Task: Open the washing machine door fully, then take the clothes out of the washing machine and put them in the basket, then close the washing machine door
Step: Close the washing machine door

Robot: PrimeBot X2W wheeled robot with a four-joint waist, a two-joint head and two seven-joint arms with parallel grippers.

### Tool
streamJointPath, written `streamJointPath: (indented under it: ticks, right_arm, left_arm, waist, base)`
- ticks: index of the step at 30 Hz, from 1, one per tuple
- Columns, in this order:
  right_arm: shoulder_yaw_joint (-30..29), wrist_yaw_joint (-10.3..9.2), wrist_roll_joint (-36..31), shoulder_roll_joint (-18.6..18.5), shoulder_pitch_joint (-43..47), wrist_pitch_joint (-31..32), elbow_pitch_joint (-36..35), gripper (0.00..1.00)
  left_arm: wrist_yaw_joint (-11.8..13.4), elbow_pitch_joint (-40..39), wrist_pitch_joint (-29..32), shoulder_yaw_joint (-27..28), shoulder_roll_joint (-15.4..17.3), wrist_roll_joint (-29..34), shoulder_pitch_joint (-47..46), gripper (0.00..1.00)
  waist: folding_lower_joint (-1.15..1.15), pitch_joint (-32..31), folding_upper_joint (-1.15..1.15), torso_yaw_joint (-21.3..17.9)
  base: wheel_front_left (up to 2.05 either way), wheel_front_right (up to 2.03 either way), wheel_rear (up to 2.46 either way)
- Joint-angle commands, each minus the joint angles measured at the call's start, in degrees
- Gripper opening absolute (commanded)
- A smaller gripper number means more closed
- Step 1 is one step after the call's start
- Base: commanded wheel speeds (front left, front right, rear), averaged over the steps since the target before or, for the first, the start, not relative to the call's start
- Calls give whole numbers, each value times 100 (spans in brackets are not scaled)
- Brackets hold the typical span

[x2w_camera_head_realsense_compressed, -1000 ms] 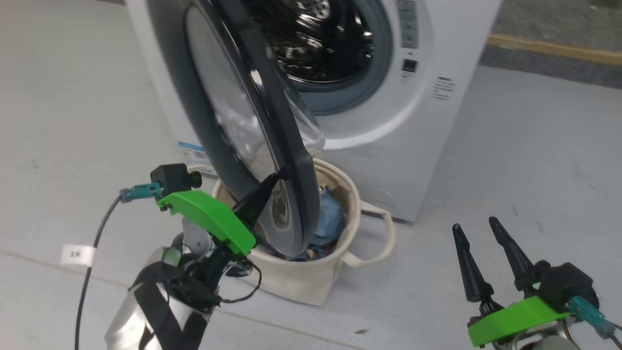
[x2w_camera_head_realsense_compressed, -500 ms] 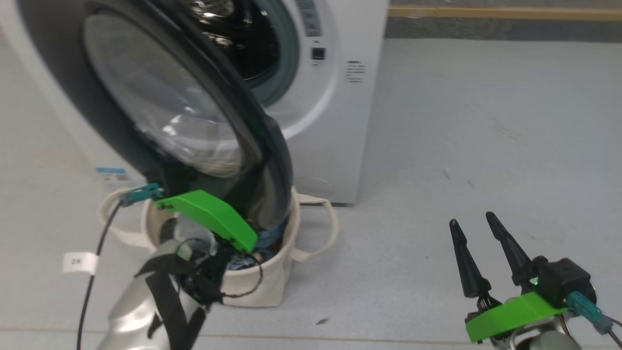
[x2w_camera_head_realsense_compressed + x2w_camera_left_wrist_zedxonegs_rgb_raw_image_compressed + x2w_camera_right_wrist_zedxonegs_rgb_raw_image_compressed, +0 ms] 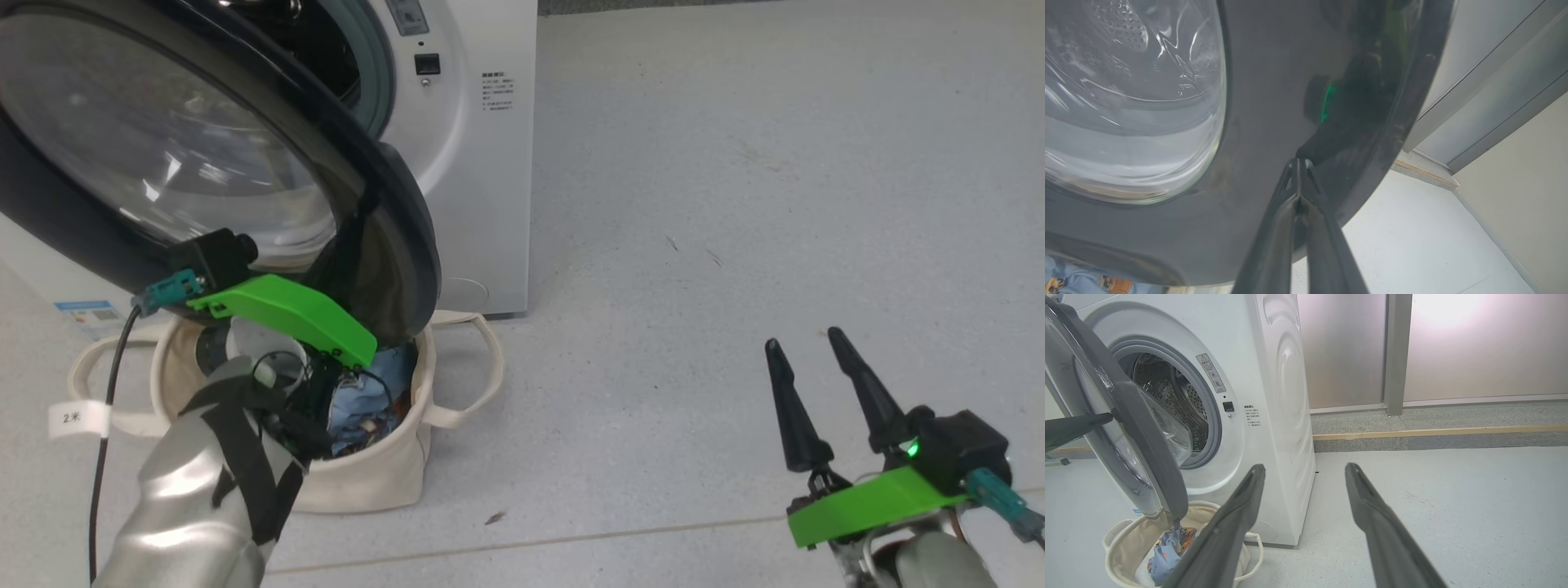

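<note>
The washing machine door (image 3: pixel 204 163) stands partly open, its black face tilted over the basket (image 3: pixel 375 482). My left gripper (image 3: pixel 1298 163) is shut, with nothing between its fingers. Its tips press on the door's outer face near the rim, as the right wrist view also shows for the left gripper (image 3: pixel 1106 416) on the door (image 3: pixel 1147 457). The washing machine (image 3: pixel 465 163) is white, and its steel drum (image 3: pixel 1167 400) looks bare where visible. Light-blue clothes (image 3: pixel 367 400) lie in the basket (image 3: pixel 1126 539) below the door. My right gripper (image 3: pixel 804 343) hangs open and empty over the floor to the right.
Grey floor stretches to the right of the washer. In the right wrist view a raised kerb with a yellow strip (image 3: pixel 1433 433) and frosted wall panels run behind. A black cable with a white tag (image 3: pixel 77 418) hangs beside my left arm.
The head camera has swung, shifting the whole picture left. The door has turned further toward the washer, with the shut left gripper against it. The right gripper stays open.
</note>
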Motion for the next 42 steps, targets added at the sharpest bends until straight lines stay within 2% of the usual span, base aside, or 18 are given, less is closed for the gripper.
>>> streamJointPath:
  ticks: [1,7,8,9,10,11,17,21,25,28,32,42]
  right_arm:
    - [59,2,41,-8,-205,-71,-212,100]
    - [18,2,30,-20,-181,-71,-212,100]
    - [22,2,27,-18,-175,-71,-205,100]
    - [30,2,23,-18,-166,-71,-200,100]
    - [30,2,21,-19,-150,-71,-195,100]
    - [28,2,13,-23,-130,-71,-191,100]
    - [11,2,-14,-6,-29,-71,-199,100]
    - [6,2,-33,34,73,-71,-196,100]
    - [-5,2,-55,78,161,-71,-213,100]
    - [-3,2,-71,87,196,-71,-215,100]
    - [-18,2,-92,96,224,-71,-221,100]
    - [-36,2,-124,136,253,-71,-221,100]
  left_arm:
    - [-36,-97,-129,132,228,-40,-355,0]
    - [-36,122,-375,-59,339,-132,-434,0]
    - [-36,154,-422,-60,360,-169,-417,13]
    - [-36,186,-467,-62,397,-195,-390,59]
    - [-36,207,-510,-68,439,-210,-357,92]
    - [-36,226,-550,-93,503,-185,-324,100]
    - [-31,278,-732,-45,918,85,-126,100]
    - [60,101,-777,126,1245,337,210,100]
    - [320,-518,-783,632,1617,721,858,100]
    - [466,-903,-784,901,1764,967,1324,100]
    - [631,-1311,-784,1119,1865,1242,1933,100]
    - [1222,-1907,-785,1465,2105,1937,2944,100]
  waist:
    - [0,15,0,8]
    - [0,-30,0,144]
    - [0,-70,0,166]
    - [0,-110,0,183]
    - [0,-158,0,204]
    - [0,-201,0,227]
    - [0,-374,0,331]
    - [0,-489,0,425]
    - [0,-591,0,528]
    - [0,-642,0,579]
    - [0,-715,0,617]
    - [0,-824,0,606]
  base:
    - [0,0,0]
    - [0,0,0]
    - [0,0,0]
    - [0,0,0]
    - [0,0,0]
    - [0,0,0]
    - [0,0,0]
    - [0,0,0]
    - [0,0,0]
    - [0,0,0]
    - [0,0,0]
    - [0,0,0]
